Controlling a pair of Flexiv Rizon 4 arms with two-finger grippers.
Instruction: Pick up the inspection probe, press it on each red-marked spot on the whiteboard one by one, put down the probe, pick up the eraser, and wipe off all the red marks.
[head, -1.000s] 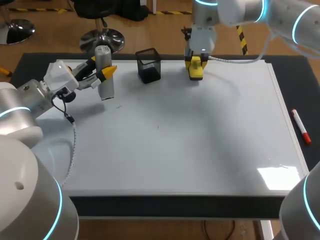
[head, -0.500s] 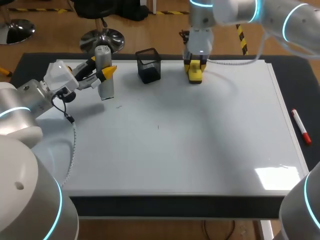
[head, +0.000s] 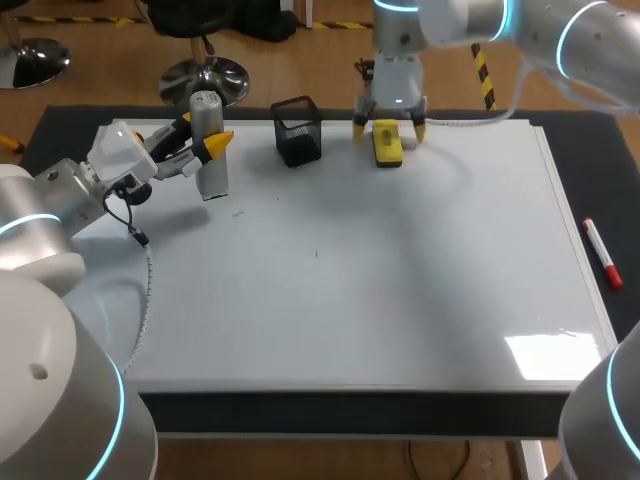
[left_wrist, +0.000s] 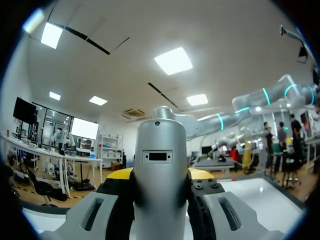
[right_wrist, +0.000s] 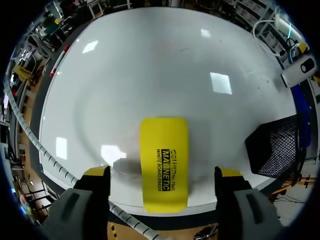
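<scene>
The grey cylindrical probe (head: 209, 150) stands upright over the whiteboard's (head: 400, 280) far left corner, with my left gripper (head: 205, 146) shut on it. In the left wrist view the probe (left_wrist: 160, 165) fills the space between the yellow tips of the left gripper (left_wrist: 161, 181). The yellow eraser (head: 387, 143) lies flat at the board's far edge. My right gripper (head: 388, 130) hangs over it, open, one finger on each side and clear of it. From the right wrist the eraser (right_wrist: 164, 162) lies between the spread fingers of the right gripper (right_wrist: 162, 175). I see no red marks on the board.
A black mesh cup (head: 297, 130) stands between the probe and the eraser, and shows beside the right gripper as the mesh cup (right_wrist: 277, 150). A red marker (head: 603, 253) lies off the board's right edge. Two tiny dark specks (head: 316, 253) dot the board.
My right gripper has opened and let go of the eraser, which now lies on the board's far edge. The left arm with the probe has not moved.
</scene>
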